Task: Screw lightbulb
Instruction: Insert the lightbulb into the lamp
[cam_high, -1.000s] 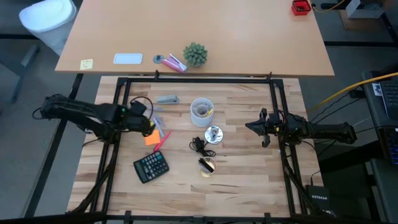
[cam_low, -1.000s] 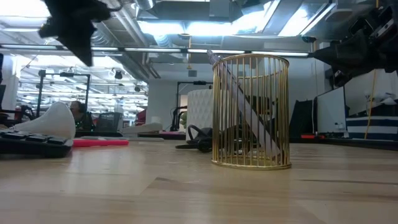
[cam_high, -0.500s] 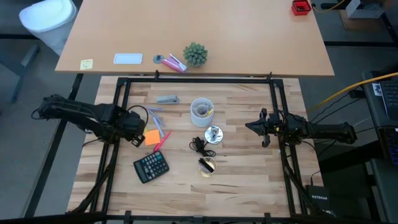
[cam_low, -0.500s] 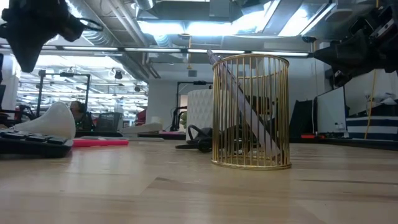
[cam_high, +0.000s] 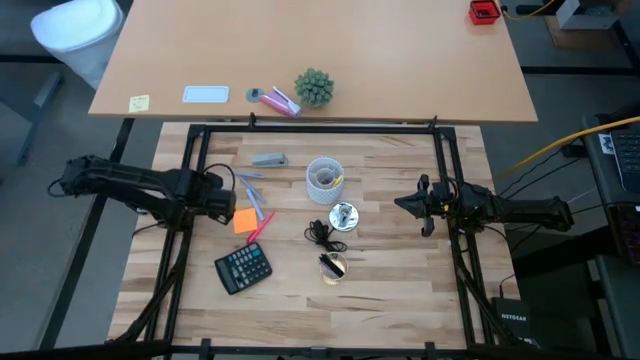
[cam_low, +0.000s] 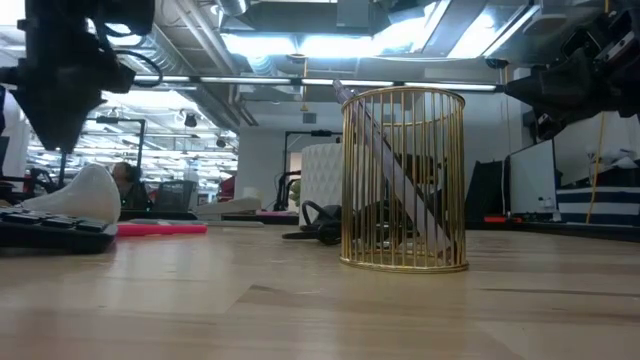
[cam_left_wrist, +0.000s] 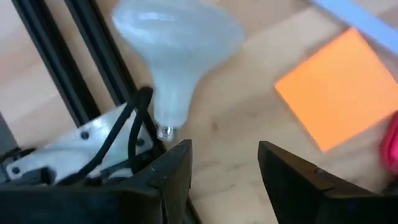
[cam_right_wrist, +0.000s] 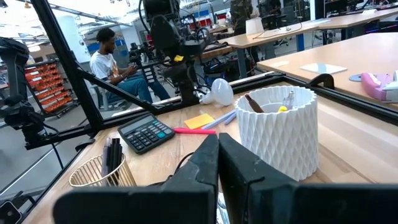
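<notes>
- Left gripper (cam_left_wrist: 224, 171): fingers released, just above small white pear-shaped lightbulb (cam_left_wrist: 176, 46) lying on pale wooden worktop (cam_high: 400, 290) beside orange sticky-note pad (cam_left_wrist: 339, 87).
- Right gripper (cam_high: 425, 205): fingers clenched, empty, well apart at right.

Left hand (cam_high: 222, 201) back (toward lightbulb (cam_left_wrist: 176, 46))

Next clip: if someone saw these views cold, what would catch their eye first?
Probably the lightbulb, lying on its side by the black frame rail at the table's left edge, with the left gripper open just short of it. Next, the gold wire cup that fills the low view, near the table's middle. The right gripper waits shut at the right side.
</notes>
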